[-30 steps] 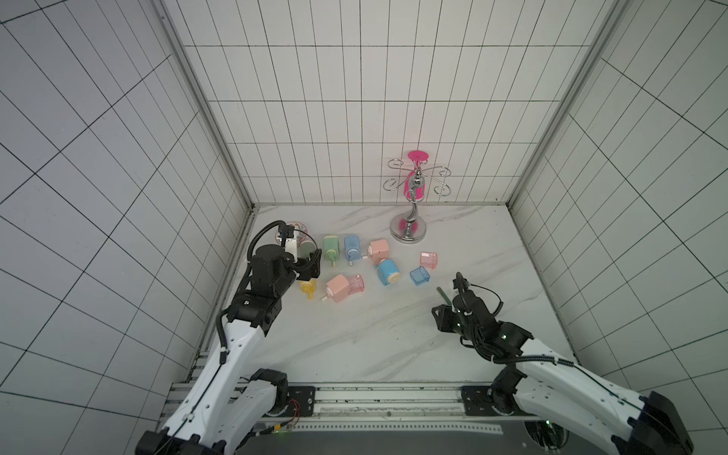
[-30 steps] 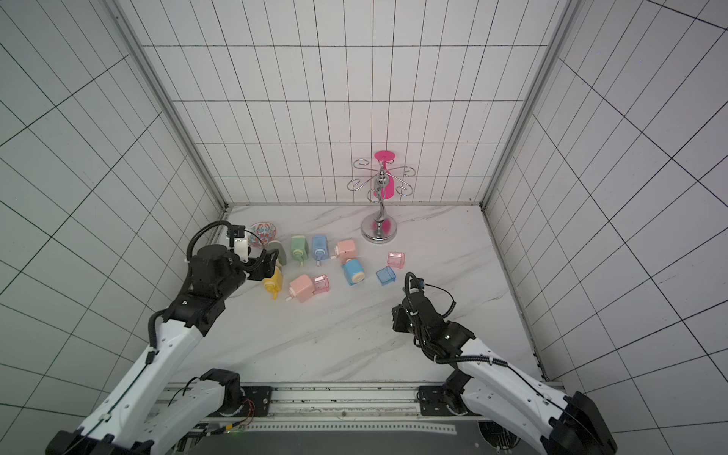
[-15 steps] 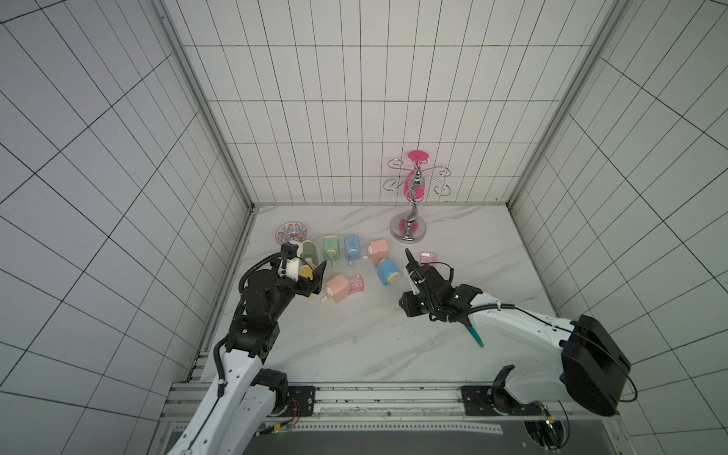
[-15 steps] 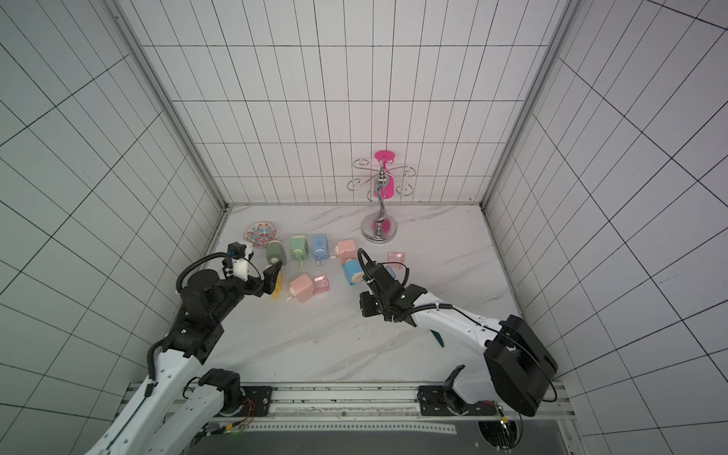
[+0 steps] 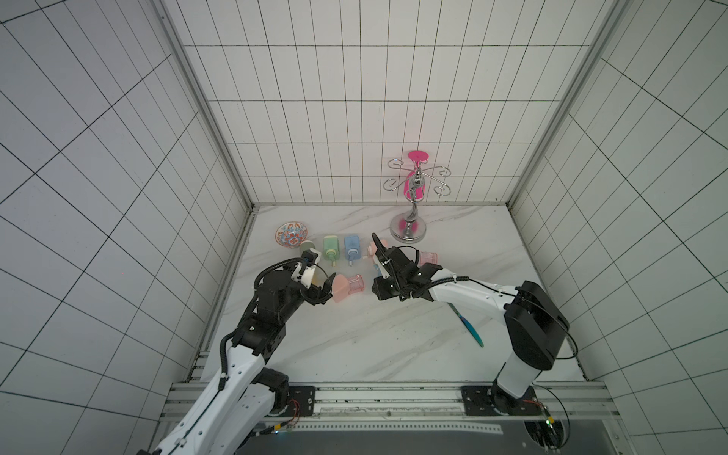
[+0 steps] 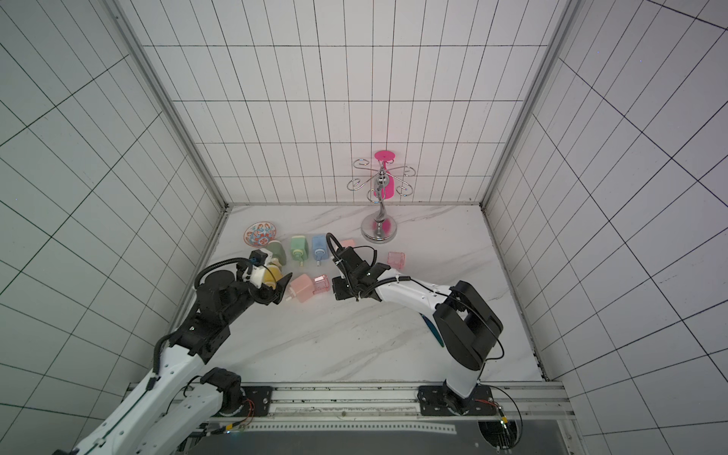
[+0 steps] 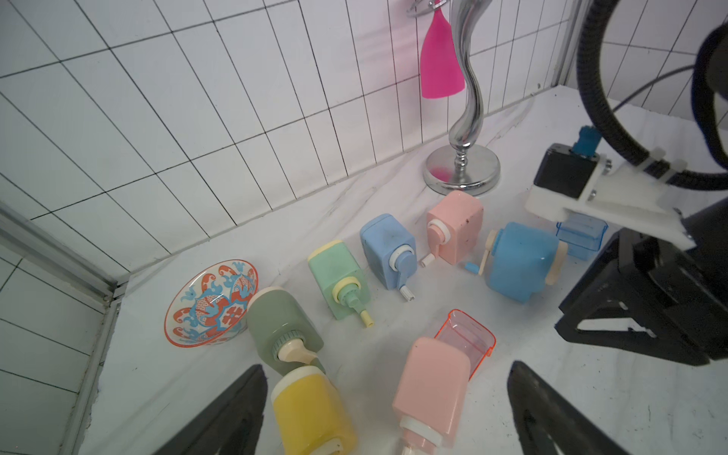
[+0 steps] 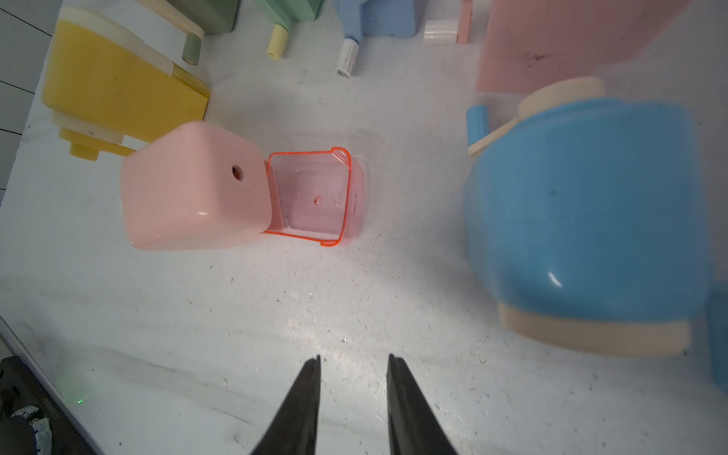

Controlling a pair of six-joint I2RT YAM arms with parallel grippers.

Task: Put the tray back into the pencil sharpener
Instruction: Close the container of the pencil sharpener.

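while both arms reach in over the table (image 5: pixel 354 354), you have the pink sharpener (image 5: pixel 339 291) lying on its side at the table's 9 o'clock side, taking the back wall as 12 in both top views. its clear, red-rimmed tray (image 5: pixel 355 284) lies at the sharpener's 3 o'clock, open side up, one end meeting the body. most of the tray sticks out, and you cannot tell whether that end sits inside the slot. your left gripper (image 7: pixel 386 366) is at the sharpener's 9 o'clock with its fingers spread wide and nothing held. its wrist view shows the sharpener's near end and a yellow sharpener (image 7: pixel 311 409) between them. your right gripper (image 8: pixel 353 357) is at the tray's 3 o'clock, apart from it. its fingers stand a narrow gap apart over bare table with nothing between them, and a blue sharpener (image 8: pixel 583 220) lies just beside.
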